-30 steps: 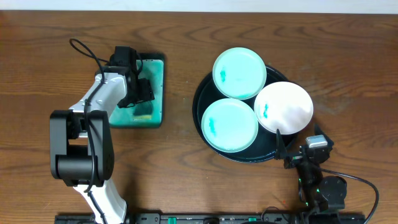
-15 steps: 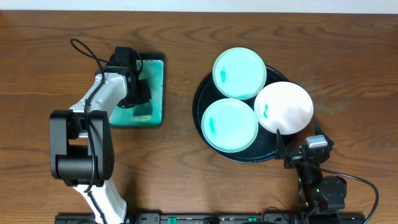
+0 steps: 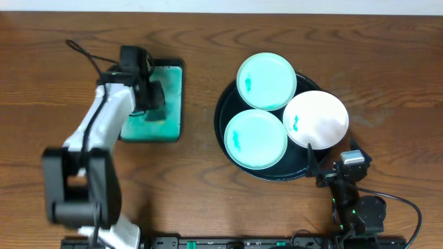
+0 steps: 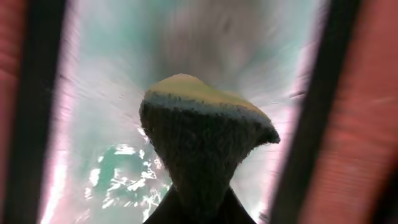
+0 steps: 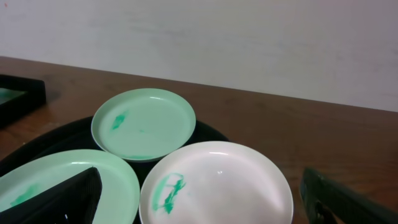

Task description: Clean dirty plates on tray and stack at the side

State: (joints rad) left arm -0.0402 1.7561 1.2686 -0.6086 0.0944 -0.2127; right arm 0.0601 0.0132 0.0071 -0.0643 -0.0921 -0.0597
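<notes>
Plates (image 3: 255,138), two mint and one white, all teal-smeared, crowded on black tray (image 3: 277,171) right of centre on wooden surface (image 3: 194,194). Left claw (image 3: 154,97), upper left, pinched shut on sponge (image 4: 199,143) above teal tray (image 3: 173,114). Right claw (image 3: 331,153), lower right, spread wide at black tray's lower rim, gripping nothing.

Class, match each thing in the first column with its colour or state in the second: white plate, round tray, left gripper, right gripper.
Column one:
1. white plate
2. round tray
3. left gripper
4. right gripper

Column two:
A. open
B. black, with a raised rim
C. shut on a sponge
D. smeared with teal

Pairs: 1-D, 2-B, 3-C, 4-A
</notes>
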